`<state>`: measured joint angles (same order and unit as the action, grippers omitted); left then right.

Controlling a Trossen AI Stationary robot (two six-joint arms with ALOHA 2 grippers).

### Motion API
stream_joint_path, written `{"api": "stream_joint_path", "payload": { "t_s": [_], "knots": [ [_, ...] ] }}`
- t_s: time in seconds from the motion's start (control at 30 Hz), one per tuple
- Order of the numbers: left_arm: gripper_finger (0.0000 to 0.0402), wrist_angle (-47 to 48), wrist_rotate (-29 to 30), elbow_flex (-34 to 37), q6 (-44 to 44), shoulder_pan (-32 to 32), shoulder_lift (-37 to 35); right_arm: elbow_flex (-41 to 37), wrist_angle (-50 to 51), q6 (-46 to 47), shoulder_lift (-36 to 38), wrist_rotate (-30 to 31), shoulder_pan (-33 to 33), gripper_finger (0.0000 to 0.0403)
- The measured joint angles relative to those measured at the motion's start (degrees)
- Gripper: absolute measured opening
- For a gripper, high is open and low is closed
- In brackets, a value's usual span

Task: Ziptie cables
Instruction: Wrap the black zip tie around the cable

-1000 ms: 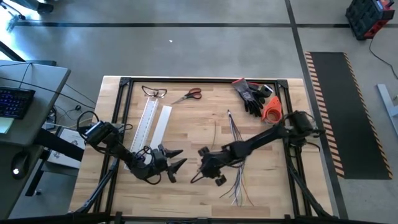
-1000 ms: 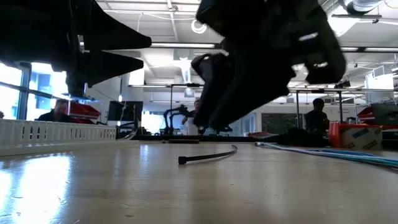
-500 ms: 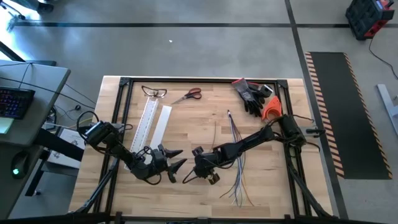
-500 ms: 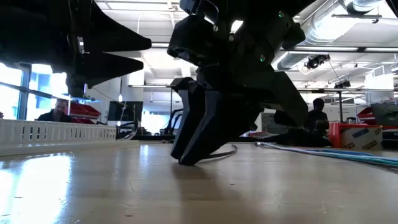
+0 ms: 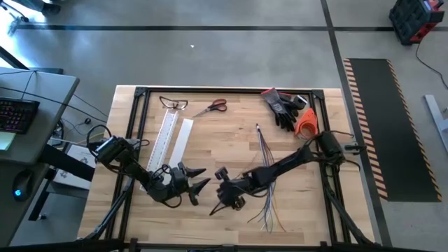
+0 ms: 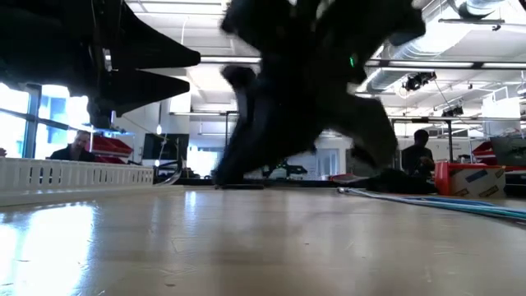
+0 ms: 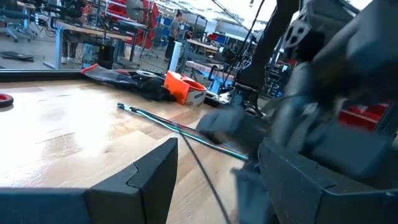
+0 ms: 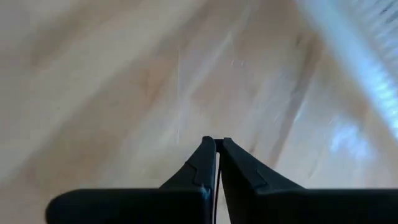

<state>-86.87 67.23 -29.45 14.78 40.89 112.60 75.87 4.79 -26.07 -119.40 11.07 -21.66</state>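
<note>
The cables (image 5: pixel 267 210), thin grey, blue and dark wires, lie on the wooden table right of centre, and their near ends fan out; the left wrist view shows the cables (image 7: pixel 163 120) too. My right arm reaches across them. My right gripper (image 5: pixel 220 204) slants down toward the table's left, its fingers shut (image 8: pixel 216 144). A thin black zip tie (image 5: pixel 212 211) sticks out from it toward the near left. My left gripper (image 5: pixel 197 180) waits level just left of it, open (image 7: pixel 211 186), touching nothing. My right gripper is shut on the black zip tie, coming at it slanting down from the table's right. A thin dark strip (image 8: pixel 216 186) shows in the slit between the two fingers. Motion blur and the gripper's own body hide which part of the tie it has.
A white slotted channel (image 5: pixel 168 135) and its lid (image 5: pixel 184 136) lie at the left. Safety glasses (image 5: pixel 173 104), red-handled scissors (image 5: pixel 214 106), black gloves (image 5: pixel 283 109) and an orange object (image 5: pixel 306 123) lie along the far edge. People show in the room behind (image 6: pixel 421 152).
My right gripper has come down onto the zip tie on the table, shut its fingers on it, rolled, and moved toward the table's near left. The tie no longer lies where it did in the low view.
</note>
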Motion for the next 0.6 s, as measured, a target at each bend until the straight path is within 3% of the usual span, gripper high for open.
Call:
{"api": "stream_joint_path", "payload": {
  "t_s": [0.1,0.33,0.5,0.6],
  "knots": [
    [0.0202,0.1,0.7,-0.7,-2.0,0.5,0.0,-5.1,-6.0,-1.6,4.4,1.8,-2.0,0.0000],
    [0.0202,2.7,0.5,-6.6,-13.9,0.7,0.0,-30.0,-32.9,2.2,25.7,5.1,-4.7,0.0000],
    [0.0202,12.4,-9.9,-13.3,-18.3,-2.9,0.0,-46.2,-56.6,3.4,38.3,3.6,-7.3,0.0000],
    [0.0202,21.3,-15.4,-18.4,-17.4,-6.1,0.0,-52.9,-67.0,4.5,42.0,0.5,-8.4,0.0000]
  ]
}}
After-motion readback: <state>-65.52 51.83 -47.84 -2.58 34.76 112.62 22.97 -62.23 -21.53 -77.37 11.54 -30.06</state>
